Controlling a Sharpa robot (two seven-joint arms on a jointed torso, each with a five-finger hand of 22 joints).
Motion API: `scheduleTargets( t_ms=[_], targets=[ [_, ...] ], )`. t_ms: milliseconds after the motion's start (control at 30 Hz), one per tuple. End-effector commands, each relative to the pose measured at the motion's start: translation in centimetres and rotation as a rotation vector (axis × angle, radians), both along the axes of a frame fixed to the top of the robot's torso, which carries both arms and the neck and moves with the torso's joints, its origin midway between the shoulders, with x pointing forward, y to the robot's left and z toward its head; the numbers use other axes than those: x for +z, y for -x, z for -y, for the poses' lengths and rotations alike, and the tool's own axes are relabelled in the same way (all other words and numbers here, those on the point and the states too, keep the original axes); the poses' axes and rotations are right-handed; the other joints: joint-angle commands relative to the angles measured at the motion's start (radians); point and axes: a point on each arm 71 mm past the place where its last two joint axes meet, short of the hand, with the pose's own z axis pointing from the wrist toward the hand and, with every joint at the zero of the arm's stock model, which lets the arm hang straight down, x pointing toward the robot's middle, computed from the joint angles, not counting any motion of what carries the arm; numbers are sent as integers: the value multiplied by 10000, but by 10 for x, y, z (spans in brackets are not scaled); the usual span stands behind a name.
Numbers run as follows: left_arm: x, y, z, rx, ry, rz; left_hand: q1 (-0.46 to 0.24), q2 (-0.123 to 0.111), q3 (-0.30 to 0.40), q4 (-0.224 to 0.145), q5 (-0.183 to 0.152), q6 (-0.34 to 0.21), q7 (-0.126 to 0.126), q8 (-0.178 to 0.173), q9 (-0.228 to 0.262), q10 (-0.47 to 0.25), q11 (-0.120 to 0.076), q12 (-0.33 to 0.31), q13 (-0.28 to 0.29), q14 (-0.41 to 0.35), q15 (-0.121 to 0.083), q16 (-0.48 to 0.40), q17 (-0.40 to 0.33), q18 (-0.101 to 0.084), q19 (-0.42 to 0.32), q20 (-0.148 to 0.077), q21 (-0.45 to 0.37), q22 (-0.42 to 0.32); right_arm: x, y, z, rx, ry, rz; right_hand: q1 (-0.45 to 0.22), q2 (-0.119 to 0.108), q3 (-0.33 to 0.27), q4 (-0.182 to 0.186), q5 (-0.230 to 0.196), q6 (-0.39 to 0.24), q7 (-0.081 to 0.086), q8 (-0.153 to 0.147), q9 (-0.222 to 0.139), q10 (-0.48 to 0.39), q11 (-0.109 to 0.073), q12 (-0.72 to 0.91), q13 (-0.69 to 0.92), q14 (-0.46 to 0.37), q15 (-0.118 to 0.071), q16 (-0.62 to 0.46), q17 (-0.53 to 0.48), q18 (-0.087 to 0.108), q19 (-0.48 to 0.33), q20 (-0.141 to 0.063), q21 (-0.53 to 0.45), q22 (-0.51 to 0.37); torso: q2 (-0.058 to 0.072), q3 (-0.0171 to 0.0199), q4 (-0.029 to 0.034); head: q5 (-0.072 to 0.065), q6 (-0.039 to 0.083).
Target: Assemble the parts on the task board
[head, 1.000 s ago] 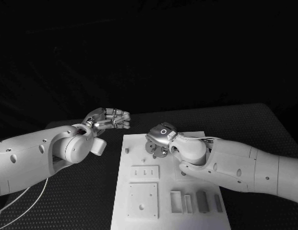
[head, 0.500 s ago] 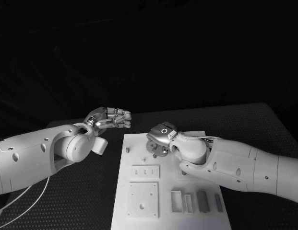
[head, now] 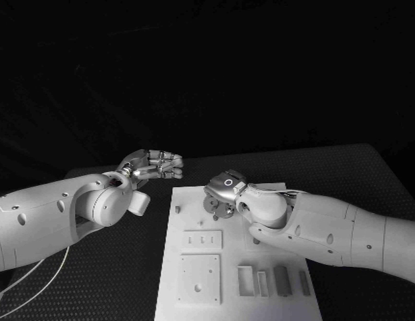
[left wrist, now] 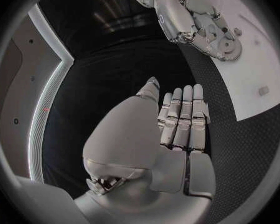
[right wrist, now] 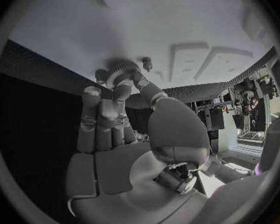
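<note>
Barely anything is moving since the earlier frame: the right hand (head: 224, 194) is inching in place, the left is staying put. The right fingers (right wrist: 122, 92) are pinching a small toothed gear (right wrist: 119, 70) sitting at the far end of the task board (head: 200, 294), a small peg (right wrist: 147, 62) just beside it. The left hand (head: 154, 165) is hovering off the board over the bench (head: 111, 281), its fingers (left wrist: 184, 109) pressed together, holding nothing. I'm judging the risk here: a tilted gear could jam or slip free.
</note>
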Motion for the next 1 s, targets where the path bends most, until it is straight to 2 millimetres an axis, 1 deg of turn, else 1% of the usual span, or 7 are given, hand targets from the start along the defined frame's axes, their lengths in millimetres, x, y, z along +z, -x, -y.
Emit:
scheduleTargets(
  t_ms=[33,100,267,667,767,1000],
  targets=[
    [2,0,1,-105,108,37,-92,-18,-52,-9,-57,34,218,-65,-10,74,-21,-64,-12,5,40,-64,9,193,2,34,-33,-14,-1,-1,2,-65,-91,-27,-9,-134,33,54,60,-284,66,-162,-145,-23,106,-81,-14,9,82,13,-13,153,22,-71,-32,128,3,-4,-2,6,-5],
    [2,0,1,-104,108,38,-92,-18,-53,-9,-57,34,219,-65,-10,74,-21,-64,-12,5,40,-64,10,193,2,34,-33,-14,-1,-2,3,-90,-87,-67,-2,-177,39,50,63,-448,102,-249,-179,-34,138,-92,-12,7,114,12,-14,153,29,-82,-44,124,3,-4,-2,6,-5],
    [2,0,1,-114,112,36,-92,-19,-54,-9,-57,34,219,-67,-11,74,-21,-66,-12,5,41,-66,11,193,2,34,-35,-14,-1,-2,3,-105,-114,-70,-25,-246,43,63,62,-610,130,-328,-203,-46,165,-105,-5,4,141,6,-17,153,39,-89,-65,120,1,1,-13,11,-6],
    [2,0,1,-115,112,33,-95,-19,-56,-8,-58,33,220,-70,-12,74,-20,-69,-14,6,41,-72,14,192,3,35,-38,-15,-1,-2,7,-130,-250,-89,-68,-251,48,86,62,-655,141,-344,-204,-53,176,-113,-2,1,152,1,-21,153,48,-90,-77,118,-3,2,-4,7,-12],
    [2,0,1,-112,111,33,-95,-20,-56,-8,-58,33,220,-70,-12,74,-20,-69,-14,6,42,-74,15,193,3,35,-39,-15,0,-2,8,-111,-383,-107,-82,-241,52,93,61,-648,140,-338,-199,-51,177,-113,0,2,153,1,-21,153,53,-90,-78,118,-3,10,-11,6,-10],
    [2,0,-1,-70,103,44,-94,-20,-57,-9,-58,34,220,-71,-12,74,-20,-71,-15,6,41,-77,17,193,4,35,-41,-15,5,3,15,149,-1325,-69,-119,-255,59,93,62,-585,139,-294,-174,-40,174,-108,10,10,150,10,-17,153,75,-100,-81,120,-7,7,-26,1,7]
  ],
)
